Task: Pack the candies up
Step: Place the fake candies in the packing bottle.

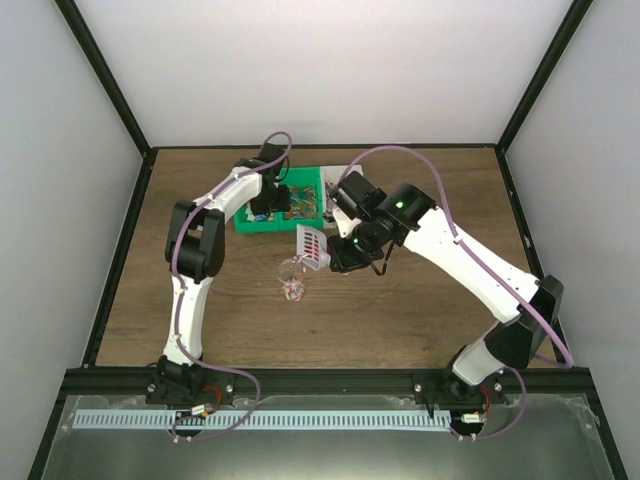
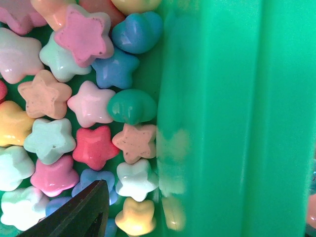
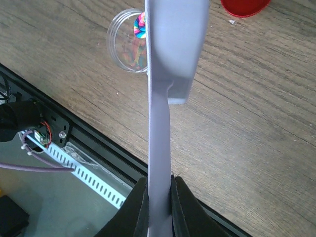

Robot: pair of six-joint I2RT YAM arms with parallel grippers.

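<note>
L gripper (image 1: 272,198) is down in the green bin (image 1: 250,224), one dark fingertip (image 2: 74,215) among the candies (image 2: 94,147); can't tell if it's released or clenched. Clear jar (image 1: 293,287) in front of bin has a few candies inside. R gripper (image 3: 159,190) is clenched on the scoop (image 3: 170,44) handle, scoop head close by jar, red lid (image 3: 244,5) beyond

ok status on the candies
right gripper shut on scoop, at jar. left gripper at green bin, jaws unclear. candies in bin, some in jar. red lid aside.
</note>
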